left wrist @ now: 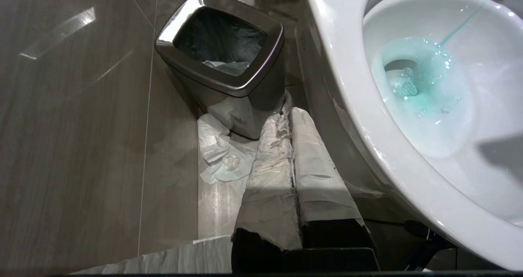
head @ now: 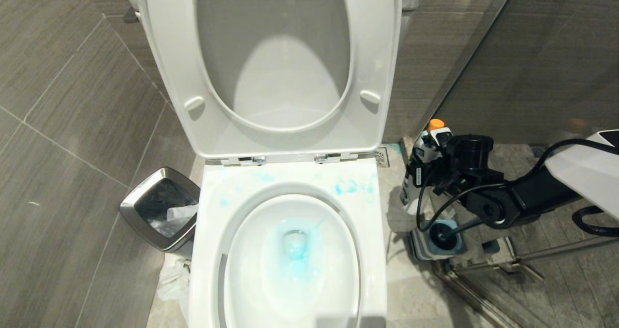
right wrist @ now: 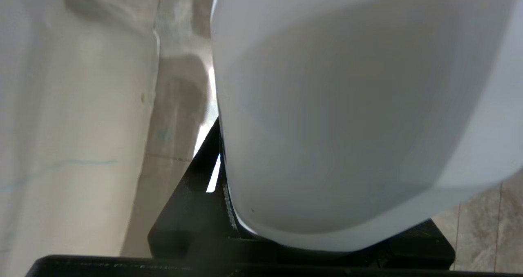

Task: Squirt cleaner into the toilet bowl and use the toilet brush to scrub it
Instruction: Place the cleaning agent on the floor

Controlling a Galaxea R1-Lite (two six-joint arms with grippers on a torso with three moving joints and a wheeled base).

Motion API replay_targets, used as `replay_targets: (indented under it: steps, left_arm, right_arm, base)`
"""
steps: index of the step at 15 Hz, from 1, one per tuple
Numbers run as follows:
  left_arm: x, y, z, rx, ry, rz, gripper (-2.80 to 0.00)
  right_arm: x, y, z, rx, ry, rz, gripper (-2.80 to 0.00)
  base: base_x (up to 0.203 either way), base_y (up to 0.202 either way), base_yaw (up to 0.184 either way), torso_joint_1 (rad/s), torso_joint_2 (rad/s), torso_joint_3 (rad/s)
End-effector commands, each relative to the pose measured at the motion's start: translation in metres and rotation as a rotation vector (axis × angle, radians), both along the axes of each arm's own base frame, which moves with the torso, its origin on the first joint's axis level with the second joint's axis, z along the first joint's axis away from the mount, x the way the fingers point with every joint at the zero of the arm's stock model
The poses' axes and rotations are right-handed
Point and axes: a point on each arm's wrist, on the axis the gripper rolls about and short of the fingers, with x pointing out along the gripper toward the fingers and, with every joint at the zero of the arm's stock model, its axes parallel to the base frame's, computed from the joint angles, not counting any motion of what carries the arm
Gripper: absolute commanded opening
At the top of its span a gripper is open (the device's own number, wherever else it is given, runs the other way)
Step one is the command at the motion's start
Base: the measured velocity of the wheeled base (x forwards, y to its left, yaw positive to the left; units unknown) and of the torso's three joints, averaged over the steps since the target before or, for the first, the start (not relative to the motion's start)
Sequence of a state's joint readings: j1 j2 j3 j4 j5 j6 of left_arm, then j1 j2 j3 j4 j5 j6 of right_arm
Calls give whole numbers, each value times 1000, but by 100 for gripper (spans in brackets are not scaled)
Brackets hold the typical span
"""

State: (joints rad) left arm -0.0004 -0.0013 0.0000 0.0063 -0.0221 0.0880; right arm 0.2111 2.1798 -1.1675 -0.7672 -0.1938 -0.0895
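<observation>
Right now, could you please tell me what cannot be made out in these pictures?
- Cleaner label: right wrist view, the bottle fills the picture, too close.
- Right gripper contact with it: head view, wrist housing and cables cover it.
- Toilet bowl front rim: head view, cut off by bottom edge.
- Bin bottom: head view, dark liner and paper hide it.

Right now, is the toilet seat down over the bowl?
No: in the head view the seat stands raised together with the lid, leaving the toilet bowl open with blue cleaner in its water.
</observation>
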Motion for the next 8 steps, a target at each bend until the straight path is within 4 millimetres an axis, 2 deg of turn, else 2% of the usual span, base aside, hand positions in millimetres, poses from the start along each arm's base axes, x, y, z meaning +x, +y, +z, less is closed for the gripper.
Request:
replay_targets:
  steps: [1,5,8]
  left_arm:
    - [0,0,0,1,3,-1,-280]
    - [0,0,0,1,3,-1,-280]
    - [0,0,0,2,3,-1,-280]
  right_arm:
    - [1,2,-1,-13,-4,8,-280]
    - [12,6,6,-7,-50,9,-280]
    - [25,12,-2,3,-127,-7,-280]
  base:
    - [0,0,0,0,2,-207]
    - [0,0,0,0,1,-196]
    - [0,0,0,4,3,-194]
